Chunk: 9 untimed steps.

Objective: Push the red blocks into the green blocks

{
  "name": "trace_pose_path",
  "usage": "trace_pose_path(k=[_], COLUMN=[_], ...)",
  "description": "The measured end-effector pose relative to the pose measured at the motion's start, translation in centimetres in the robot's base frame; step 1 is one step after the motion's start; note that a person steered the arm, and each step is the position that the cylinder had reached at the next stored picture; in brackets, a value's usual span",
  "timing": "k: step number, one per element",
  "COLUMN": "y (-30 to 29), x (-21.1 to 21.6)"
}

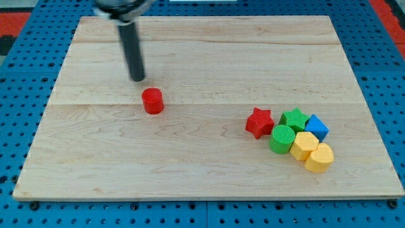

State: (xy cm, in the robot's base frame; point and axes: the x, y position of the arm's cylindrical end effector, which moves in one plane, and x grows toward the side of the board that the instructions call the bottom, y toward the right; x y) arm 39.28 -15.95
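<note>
A red cylinder (152, 101) stands alone left of the board's middle. My tip (138, 80) is just above and left of it in the view, a small gap apart. A red star (259, 122) sits at the right, touching or nearly touching a green cylinder (281, 139) and close to a green star (294, 118). The rod rises from the tip to the view's top edge.
A blue triangle (317, 128) lies right of the green star. Two yellow blocks (305, 145) (319, 158) sit below it, against the green cylinder. All lie on a wooden board (202, 50) ringed by a blue pegboard surface.
</note>
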Motion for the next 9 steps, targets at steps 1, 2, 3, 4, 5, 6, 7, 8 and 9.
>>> trace_pose_path(k=[1, 2, 3, 4, 5, 6, 7, 8, 9], y=[-2.7, 5.0, 5.9, 10.0, 20.7, 21.4, 14.2, 11.9, 11.8], x=[5.8, 6.5, 4.1, 2.0, 6.4, 6.7, 4.0, -2.3, -13.8])
